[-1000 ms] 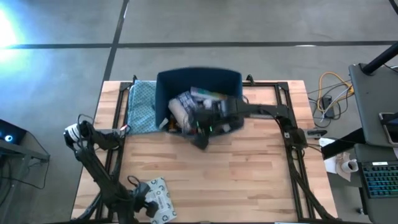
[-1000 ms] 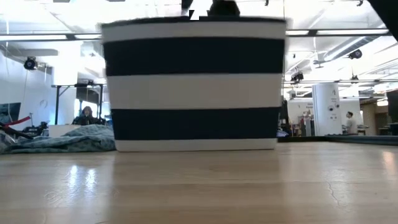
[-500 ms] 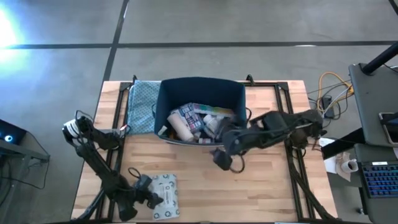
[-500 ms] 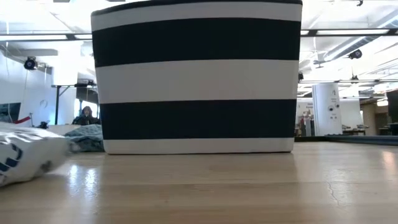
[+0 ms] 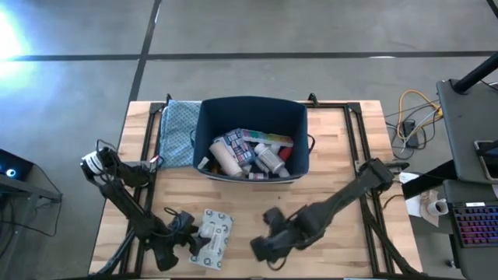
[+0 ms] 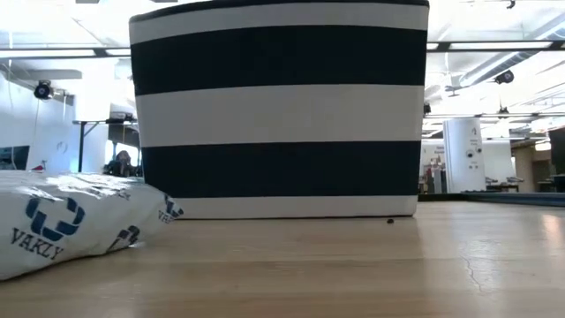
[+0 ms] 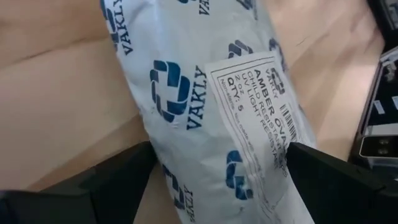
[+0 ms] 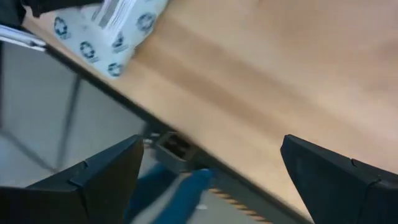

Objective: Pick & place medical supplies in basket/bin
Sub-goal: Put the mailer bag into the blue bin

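Because one printed packet (image 5: 213, 235) lies flat on the bench (image 5: 334, 194) at its near left, well apart from the bin (image 5: 253, 113), the left hand (image 5: 189, 237) is down at it with both fingers spread wide. In the left wrist view the packet (image 7: 205, 106) fills the gap between the two fingers (image 7: 121, 180), which grip it by its sides, so I judge this already a hold, not a grasp being set up. Just right of it, at the near middle, the right hand (image 5: 261, 247) hangs wide open and empty over bare wood. Farther back, against the far edge, the bin holds the other supplies (image 5: 245, 152) heaped inside, with a blue cloth (image 5: 177, 128) beside its left wall.
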